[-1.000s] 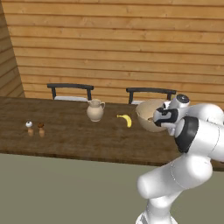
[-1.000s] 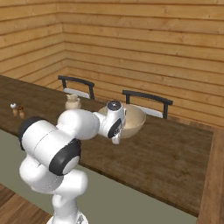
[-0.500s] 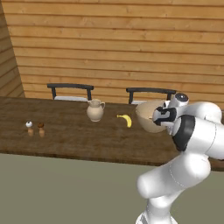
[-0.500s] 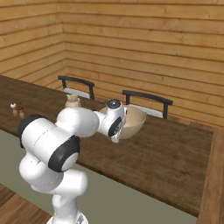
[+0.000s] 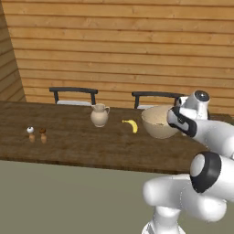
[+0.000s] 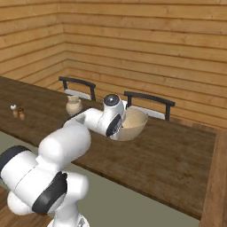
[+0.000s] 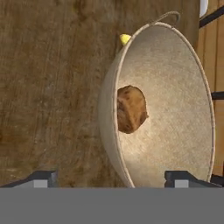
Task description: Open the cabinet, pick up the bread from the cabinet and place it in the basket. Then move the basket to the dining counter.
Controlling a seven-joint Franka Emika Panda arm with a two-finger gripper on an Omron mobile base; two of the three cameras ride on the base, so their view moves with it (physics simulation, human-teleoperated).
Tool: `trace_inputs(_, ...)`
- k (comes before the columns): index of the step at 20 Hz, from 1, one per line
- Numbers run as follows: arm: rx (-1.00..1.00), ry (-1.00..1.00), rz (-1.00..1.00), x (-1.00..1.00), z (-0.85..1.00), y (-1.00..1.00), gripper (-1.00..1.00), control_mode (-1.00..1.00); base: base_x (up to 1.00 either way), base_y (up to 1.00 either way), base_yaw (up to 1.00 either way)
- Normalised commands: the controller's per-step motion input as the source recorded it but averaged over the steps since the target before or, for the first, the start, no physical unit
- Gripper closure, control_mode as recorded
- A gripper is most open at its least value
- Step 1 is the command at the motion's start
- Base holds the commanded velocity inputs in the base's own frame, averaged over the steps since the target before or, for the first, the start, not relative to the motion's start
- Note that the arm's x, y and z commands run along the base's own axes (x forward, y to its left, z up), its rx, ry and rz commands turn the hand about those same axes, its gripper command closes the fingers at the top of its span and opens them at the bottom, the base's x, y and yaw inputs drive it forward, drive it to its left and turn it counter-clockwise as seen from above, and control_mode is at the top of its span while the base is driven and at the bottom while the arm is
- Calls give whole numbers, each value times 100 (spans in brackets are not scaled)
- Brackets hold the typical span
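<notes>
The basket sits on the dark wooden worktop — the long dining counter — just in front of the two dark chairs along the plank wall. Inside it, in the hand view, the bread lies low against the speckled inner wall, a brown, knobbly lump.

What has changed over the last second is at the gripper. A second ago it was clamped on the basket's near rim; now its two dark fingertips stand wide apart, one outside the rim over the wood, the other over the basket's inside, with the rim passing between them. So it has let go — the fingers are spread and nothing is pinched between them. The hand itself has risen and drawn back, but from the left base view the white wrist is still close to the basket's right side, and from the right base view it still covers the basket's left edge.

The basket looks to be in the same spot as before, upright, resting on the wood. The banana lies just to its left, with the small beige jug beyond that, and the two little shakers stand close together, far down the worktop.
</notes>
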Motion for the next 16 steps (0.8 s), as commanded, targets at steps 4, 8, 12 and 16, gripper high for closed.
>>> trace_inputs(4, 2, -5, 0, -59, 100, 3, -100, -100, 0, 0, 0)
trace_inputs(8, 0, 0, -4, -96, 100, 2, -100, -100, 0, 0, 0)
trace_inputs(12, 3, 0, -12, -100, 96, 11, -100, -100, 0, 0, 0)
trace_inputs(16, 5, 0, -22, -100, 69, 11, -100, -100, 0, 0, 0)
